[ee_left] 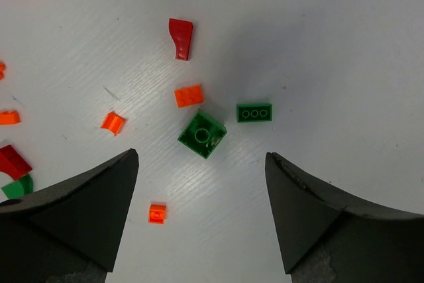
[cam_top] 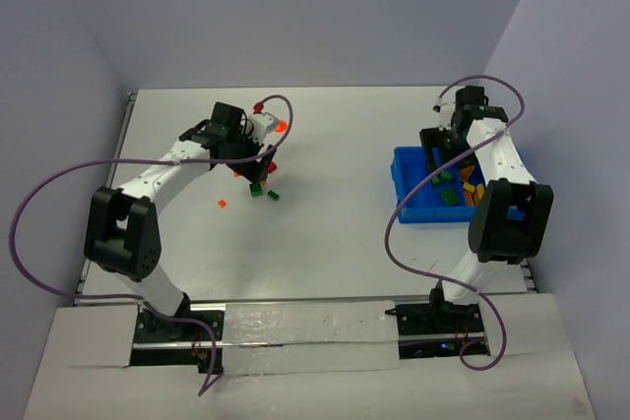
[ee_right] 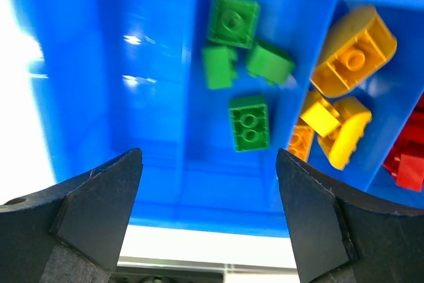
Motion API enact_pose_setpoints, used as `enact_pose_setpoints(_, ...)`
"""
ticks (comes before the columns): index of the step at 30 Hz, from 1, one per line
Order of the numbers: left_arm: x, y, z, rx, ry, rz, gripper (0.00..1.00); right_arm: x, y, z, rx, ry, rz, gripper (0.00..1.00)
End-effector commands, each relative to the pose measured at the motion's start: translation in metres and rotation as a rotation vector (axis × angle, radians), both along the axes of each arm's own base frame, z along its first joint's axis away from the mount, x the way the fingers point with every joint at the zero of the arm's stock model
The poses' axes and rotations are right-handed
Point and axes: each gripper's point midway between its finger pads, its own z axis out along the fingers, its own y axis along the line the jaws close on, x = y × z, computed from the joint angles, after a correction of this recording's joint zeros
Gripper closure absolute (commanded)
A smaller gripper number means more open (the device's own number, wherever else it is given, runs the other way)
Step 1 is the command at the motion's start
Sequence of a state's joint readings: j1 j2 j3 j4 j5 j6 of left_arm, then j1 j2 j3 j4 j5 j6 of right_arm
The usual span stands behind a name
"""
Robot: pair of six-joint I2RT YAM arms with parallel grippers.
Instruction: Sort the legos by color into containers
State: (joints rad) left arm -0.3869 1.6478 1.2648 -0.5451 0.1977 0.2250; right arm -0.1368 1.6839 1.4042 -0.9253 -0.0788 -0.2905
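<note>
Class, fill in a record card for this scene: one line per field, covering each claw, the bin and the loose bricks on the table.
Left claw: open, empty, over the table
Framed between its fingers: green square brick
Other pieces close by: green three-stud brick, orange brick, red piece
Right claw: open, empty, over the blue bin
Compartment under it: four green bricks
Next compartment: yellow bricks
Compartment beyond: red bricks, partly out of view

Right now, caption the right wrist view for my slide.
Open right pincer above the blue bin: four green legos in one compartment, yellow legos beside it.
</note>
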Motion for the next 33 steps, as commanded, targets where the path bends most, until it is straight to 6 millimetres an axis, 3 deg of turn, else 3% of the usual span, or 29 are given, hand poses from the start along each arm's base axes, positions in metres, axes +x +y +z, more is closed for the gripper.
enact_pose_setpoints(1, 0.002, -0.007, -0.013, 0.02, 0.024, -0.131, 0.17, 0.008, 0.034, 0.054, 0.109, -0.129, 0.047, 0.11)
enact_pose_setpoints(5, -0.002, -0.005, -0.042, 0.058, 0.074, -0.187, 0.2, 0.009, 0.053, 0.07, 0.148, -0.152, 0.082, 0.11)
enact_pose_setpoints(9, 0.0, -0.002, -0.061, 0.087, 0.086, -0.236, 0.21, 0.006, 0.061, 0.072, 0.165, -0.147, 0.1, 0.11)
enact_pose_setpoints(14, 0.01, 0.002, -0.073, 0.102, 0.086, -0.258, 0.22, 0.004, 0.064, 0.073, 0.175, -0.148, 0.109, 0.11)
enact_pose_setpoints(20, 0.008, 0.001, -0.087, 0.108, 0.112, -0.288, 0.3, 0.003, 0.068, 0.078, 0.191, -0.159, 0.116, 0.11)
enact_pose_setpoints(28, 0.006, -0.002, -0.086, 0.086, 0.095, -0.306, 0.52, 0.004, 0.08, 0.083, 0.228, -0.163, 0.14, 0.11)
enact_pose_setpoints(32, 0.004, -0.003, -0.071, 0.074, 0.081, -0.316, 0.71, 0.004, 0.106, 0.096, 0.315, -0.199, 0.196, 0.11)
enact_pose_setpoints(33, 0.005, -0.005, -0.063, 0.063, 0.069, -0.318, 0.79, 0.002, 0.123, 0.101, 0.372, -0.209, 0.234, 0.1)
